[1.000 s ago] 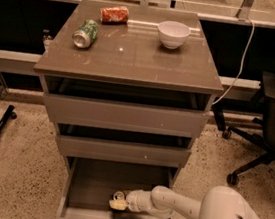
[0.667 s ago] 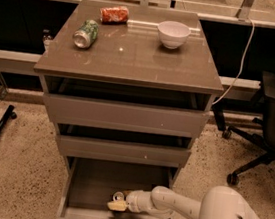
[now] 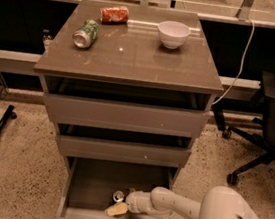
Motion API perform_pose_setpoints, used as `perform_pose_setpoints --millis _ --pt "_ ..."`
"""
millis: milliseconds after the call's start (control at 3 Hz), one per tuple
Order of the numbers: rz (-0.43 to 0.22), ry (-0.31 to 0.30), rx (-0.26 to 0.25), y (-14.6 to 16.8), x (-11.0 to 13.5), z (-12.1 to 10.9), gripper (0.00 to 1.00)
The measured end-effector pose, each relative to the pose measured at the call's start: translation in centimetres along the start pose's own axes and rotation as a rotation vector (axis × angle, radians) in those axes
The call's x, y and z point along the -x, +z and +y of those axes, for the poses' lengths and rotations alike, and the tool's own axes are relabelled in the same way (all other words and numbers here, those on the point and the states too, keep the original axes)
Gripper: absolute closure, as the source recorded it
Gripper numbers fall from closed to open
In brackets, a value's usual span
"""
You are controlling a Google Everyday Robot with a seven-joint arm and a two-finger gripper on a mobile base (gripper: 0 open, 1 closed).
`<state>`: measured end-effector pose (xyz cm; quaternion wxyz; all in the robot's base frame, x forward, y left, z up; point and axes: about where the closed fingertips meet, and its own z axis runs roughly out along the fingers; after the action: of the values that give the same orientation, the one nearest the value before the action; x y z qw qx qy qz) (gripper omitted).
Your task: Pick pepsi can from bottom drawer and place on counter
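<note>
Down in bottom drawer (image 3: 91, 182), gripper (image 3: 116, 209) beside pepsi can (image 3: 118, 195) near front edge, grip unclear.

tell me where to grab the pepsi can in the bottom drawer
Grip the pepsi can around its side wall, coming down from the right: it seems to stand upright, silver top up, in the open bottom drawer. The hand is just to the right of it.

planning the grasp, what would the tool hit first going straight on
Probably the pepsi can: the tool, inside the bottom drawer, points left, apparently toward the can, though depth is unclear.
</note>
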<state>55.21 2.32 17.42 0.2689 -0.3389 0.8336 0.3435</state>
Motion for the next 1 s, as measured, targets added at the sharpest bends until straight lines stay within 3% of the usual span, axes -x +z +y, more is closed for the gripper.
perform_pose_setpoints --millis 667,1000 --pt "-0.028 -0.056 -0.018 0.80 0.02 0.36 0.00" --pt "-0.043 -0.083 -0.017 1.01 0.09 0.59 0.14"
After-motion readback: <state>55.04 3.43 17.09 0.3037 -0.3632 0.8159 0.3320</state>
